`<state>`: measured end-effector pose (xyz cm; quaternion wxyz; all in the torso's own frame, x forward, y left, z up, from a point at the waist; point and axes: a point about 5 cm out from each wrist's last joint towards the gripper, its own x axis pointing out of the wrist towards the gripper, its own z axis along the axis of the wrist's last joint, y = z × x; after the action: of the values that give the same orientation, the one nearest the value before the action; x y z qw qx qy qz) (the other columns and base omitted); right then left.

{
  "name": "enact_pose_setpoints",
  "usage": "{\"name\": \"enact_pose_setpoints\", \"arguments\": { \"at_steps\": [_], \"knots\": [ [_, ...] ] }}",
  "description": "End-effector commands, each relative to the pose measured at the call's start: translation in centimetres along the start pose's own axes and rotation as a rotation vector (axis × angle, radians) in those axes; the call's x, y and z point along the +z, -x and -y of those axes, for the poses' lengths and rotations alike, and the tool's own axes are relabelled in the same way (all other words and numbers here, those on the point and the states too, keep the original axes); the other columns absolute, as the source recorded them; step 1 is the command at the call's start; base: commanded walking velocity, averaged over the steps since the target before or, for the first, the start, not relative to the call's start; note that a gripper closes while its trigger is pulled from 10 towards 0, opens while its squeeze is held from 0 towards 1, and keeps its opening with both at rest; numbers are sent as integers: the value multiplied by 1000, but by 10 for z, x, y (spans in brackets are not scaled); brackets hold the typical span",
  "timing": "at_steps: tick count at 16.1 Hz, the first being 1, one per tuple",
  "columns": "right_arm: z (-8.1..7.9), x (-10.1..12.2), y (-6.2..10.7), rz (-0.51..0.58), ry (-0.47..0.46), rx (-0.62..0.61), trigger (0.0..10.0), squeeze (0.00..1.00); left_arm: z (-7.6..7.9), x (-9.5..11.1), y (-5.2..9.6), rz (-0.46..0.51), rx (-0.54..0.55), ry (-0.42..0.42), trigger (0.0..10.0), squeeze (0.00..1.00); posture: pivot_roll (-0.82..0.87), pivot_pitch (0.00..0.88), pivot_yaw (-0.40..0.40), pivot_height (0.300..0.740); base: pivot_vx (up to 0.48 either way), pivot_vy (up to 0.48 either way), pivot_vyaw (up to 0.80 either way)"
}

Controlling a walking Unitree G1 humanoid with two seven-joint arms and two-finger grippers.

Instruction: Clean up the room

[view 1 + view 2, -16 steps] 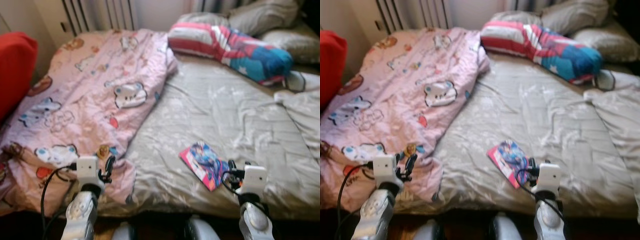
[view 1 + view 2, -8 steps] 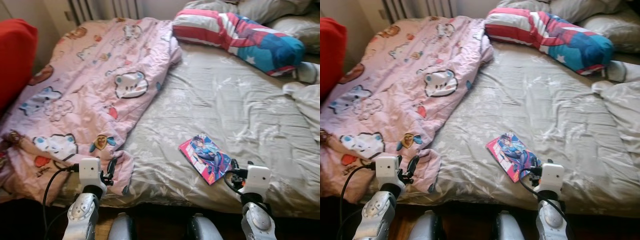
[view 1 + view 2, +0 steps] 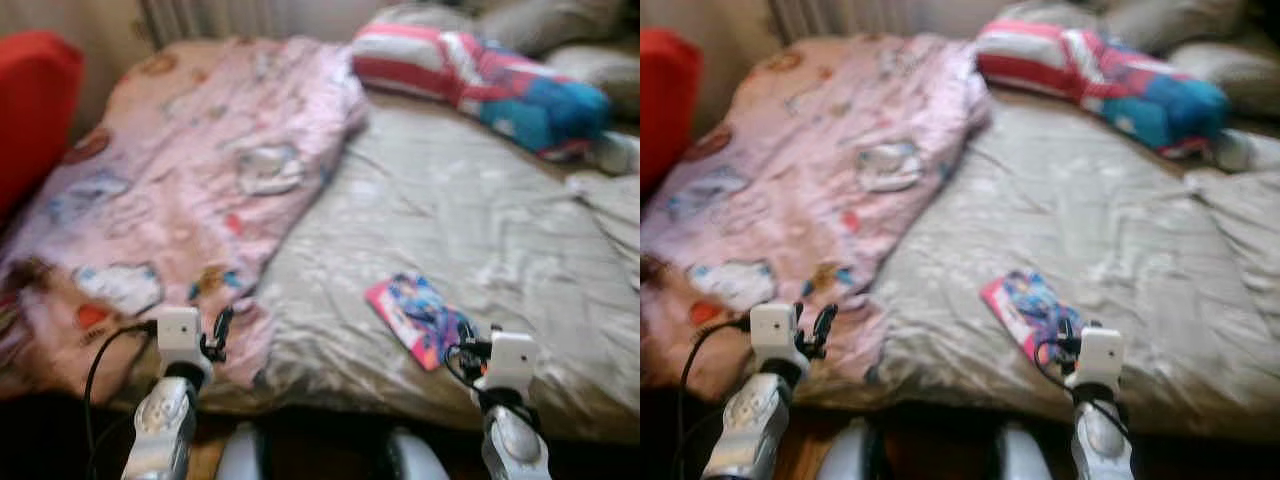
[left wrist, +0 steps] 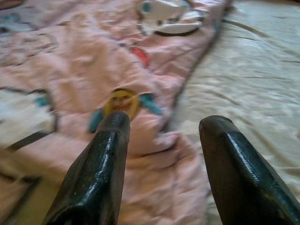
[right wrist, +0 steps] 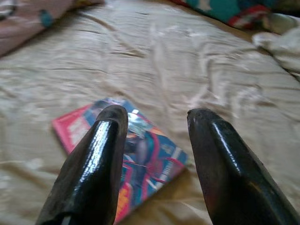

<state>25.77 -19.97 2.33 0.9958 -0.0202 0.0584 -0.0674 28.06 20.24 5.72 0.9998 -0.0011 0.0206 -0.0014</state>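
Right tool (image 5: 154, 117) spread wide, hovering just above pink-edged colourful comic book (image 5: 136, 150) lying flat on rumpled beige bed sheet (image 3: 480, 220). Left tool (image 4: 161, 126) spread wide too, over pink cartoon-print blanket (image 3: 200, 170).

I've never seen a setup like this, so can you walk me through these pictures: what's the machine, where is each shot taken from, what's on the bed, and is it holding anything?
This is a humanoid robot standing at the foot of a bed. The two wide, slightly blurred pictures come from a stereo camera on its head, looking down; the silver arms at the bottom are its own. The left gripper hangs over the edge of a crumpled pink cartoon-print blanket. The right gripper is just beside a glossy pink-and-blue comic book lying flat on the grey patterned bedsheet. A striped red, white and blue pillow lies further back. The two close-ups come from cameras on the wrists, looking along each gripper's two black fingers. Both grippers are open and hold nothing.
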Motion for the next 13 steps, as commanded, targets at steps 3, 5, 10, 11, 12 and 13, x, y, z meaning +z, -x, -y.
{"name": "enact_pose_setpoints", "arguments": {
  "at_steps": [3,5,10,11,12,13],
  "knots": [
    [0,-4,4,-5,-27,-9,10000,0,-3,-5,4,-15,4,-13,10000,0,-41,124,11,646,254,0,0],
    [-1,-4,4,1,-35,-9,10000,0,0,-5,3,-16,-13,-16,10000,0,-41,121,13,646,120,0,0],
    [4,-6,3,-23,-25,-50,10000,0,-1,-4,2,-21,-16,-16,10000,0,-35,150,13,646,0,0,0],
    [6,-7,3,-35,-20,-57,10000,0,-2,-5,3,-25,-14,-15,10000,0,-35,157,14,646,0,0,0],
    [7,-8,3,-39,-25,-66,10000,0,-2,-6,4,-28,-14,-16,10000,0,-36,160,15,637,0,0,0],
    [7,-8,3,-40,-30,-71,10000,0,-2,-6,4,-30,-15,-17,10000,0,-36,162,16,622,0,0,0]
  ]
}}
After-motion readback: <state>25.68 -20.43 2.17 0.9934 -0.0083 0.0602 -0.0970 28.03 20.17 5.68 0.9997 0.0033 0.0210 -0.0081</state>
